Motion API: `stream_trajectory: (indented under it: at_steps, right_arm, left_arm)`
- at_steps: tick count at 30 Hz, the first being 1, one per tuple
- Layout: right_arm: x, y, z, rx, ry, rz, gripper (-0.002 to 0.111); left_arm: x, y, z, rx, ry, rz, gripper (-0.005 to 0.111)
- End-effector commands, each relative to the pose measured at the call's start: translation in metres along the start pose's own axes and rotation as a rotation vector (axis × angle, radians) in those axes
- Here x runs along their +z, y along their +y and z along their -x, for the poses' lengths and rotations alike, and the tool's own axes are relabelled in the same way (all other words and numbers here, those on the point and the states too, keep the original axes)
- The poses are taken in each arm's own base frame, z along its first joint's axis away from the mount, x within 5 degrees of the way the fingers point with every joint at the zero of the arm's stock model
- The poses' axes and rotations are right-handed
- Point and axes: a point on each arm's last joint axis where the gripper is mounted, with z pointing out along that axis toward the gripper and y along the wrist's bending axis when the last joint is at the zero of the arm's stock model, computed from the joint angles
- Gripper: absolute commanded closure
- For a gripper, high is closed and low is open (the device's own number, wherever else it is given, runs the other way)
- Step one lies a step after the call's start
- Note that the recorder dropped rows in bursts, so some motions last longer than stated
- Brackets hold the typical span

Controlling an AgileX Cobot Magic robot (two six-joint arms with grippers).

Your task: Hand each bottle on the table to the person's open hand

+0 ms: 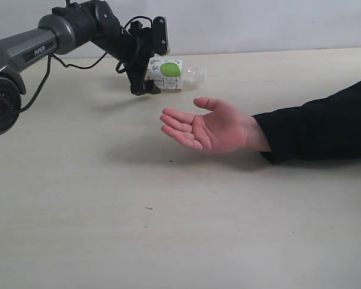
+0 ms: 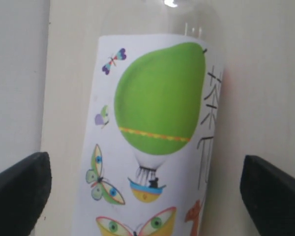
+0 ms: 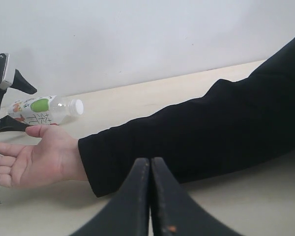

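With the left gripper spread wide on either side of the white-label bottle — lying on its side on the table, just beyond the person's open hand — it should close squarely across the label's middle, firmly but without crushing, before lifting.

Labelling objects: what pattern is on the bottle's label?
White label with a green balloon-shaped fruit, butterflies and dark characters; best in the left wrist view.

Left arm: grey cylindrical link marked "PIPER", black wrist joints, looped black cable. Left gripper: black wedge-shaped fingers.
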Motion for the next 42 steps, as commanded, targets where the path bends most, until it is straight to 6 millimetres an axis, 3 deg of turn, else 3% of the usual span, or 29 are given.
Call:
stream_trajectory:
  at_steps: [1, 8, 42]
  right_arm:
    - [0.0, 0.0, 0.0, -0.006, -0.01, -0.001, 0.108]
    - [0.0, 0.0, 0.0, -0.006, -0.01, -0.001, 0.108]
    - [0.0, 0.0, 0.0, -0.006, -0.01, -0.001, 0.108]
  left_arm:
    - [-0.003, 0.003, 0.003, -0.009, -0.013, 0.014, 0.001]
    - [-0.003, 0.005, -0.006, -0.03, -0.006, 0.015, 0.001]
    - [0.0, 0.0, -0.009, -0.015, 0.018, -0.027, 0.001]
